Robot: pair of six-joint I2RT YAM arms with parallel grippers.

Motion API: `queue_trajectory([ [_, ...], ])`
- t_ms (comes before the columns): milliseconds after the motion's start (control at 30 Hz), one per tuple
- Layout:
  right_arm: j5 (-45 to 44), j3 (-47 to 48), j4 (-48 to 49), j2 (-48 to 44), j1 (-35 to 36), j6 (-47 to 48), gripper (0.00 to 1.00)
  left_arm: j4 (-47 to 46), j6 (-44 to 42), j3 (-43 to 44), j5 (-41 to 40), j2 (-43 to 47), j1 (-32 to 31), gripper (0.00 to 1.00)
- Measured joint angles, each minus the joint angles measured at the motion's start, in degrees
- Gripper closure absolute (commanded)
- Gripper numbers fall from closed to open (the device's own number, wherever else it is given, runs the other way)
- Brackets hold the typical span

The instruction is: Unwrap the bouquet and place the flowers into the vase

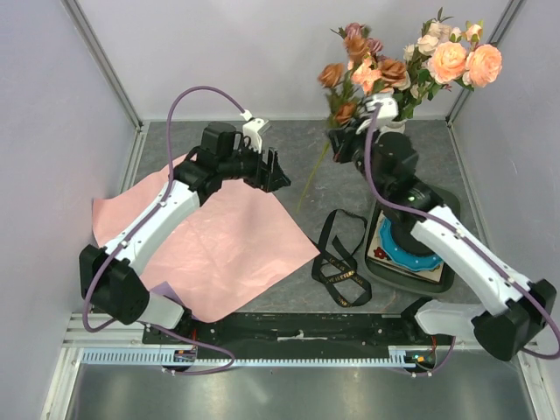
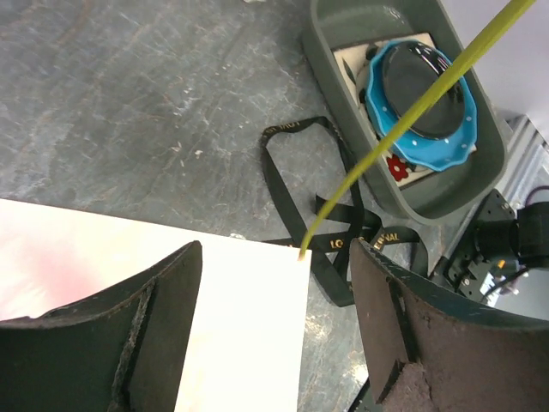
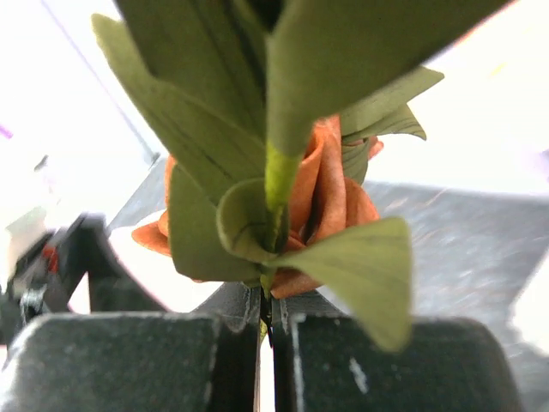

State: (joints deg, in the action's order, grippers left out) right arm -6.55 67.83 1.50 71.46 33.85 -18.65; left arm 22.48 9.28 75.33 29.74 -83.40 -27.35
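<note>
The right gripper (image 3: 268, 343) has its jaws pinched shut on a thin green stem (image 3: 276, 180) of the flowers (image 1: 363, 74) — orange-brown artificial roses on a leafy stem, held up right of the middle of the table. The left gripper (image 1: 278, 172) hangs with jaws wide apart and empty above the flat sheet of pink wrapping paper (image 1: 236, 254).

To do this step well, the right arm should bring the stem ends together over the vase's neck and lower them straight. One long stem end (image 2: 403, 120) dangles towards the paper and could miss.

The small white ceramic vase stands at the back right — the right arm partly hides it. Nearby lie a loose black ribbon (image 1: 341, 258) and a grey-green tray (image 2: 343, 34) carrying a blue scalloped dish with a black centre (image 2: 420, 94).
</note>
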Motion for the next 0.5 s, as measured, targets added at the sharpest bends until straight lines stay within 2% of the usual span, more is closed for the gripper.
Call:
queue_trajectory([
  [167,-15.9,5.9,3.9,-4.2,0.0,12.2,1.00,-0.4,0.0,-0.1,-2.9,1.5,0.0,0.24],
  [333,-28.9,6.8,17.2,-4.0,-0.1,27.5,1.00,-0.3,0.0,-0.2,-4.8,1.5,0.0,0.24],
  [500,-36.1,7.7,32.5,2.8,-0.3,42.7,1.00,-0.3,0.0,-0.2,-5.8,1.5,0.0,0.23],
])
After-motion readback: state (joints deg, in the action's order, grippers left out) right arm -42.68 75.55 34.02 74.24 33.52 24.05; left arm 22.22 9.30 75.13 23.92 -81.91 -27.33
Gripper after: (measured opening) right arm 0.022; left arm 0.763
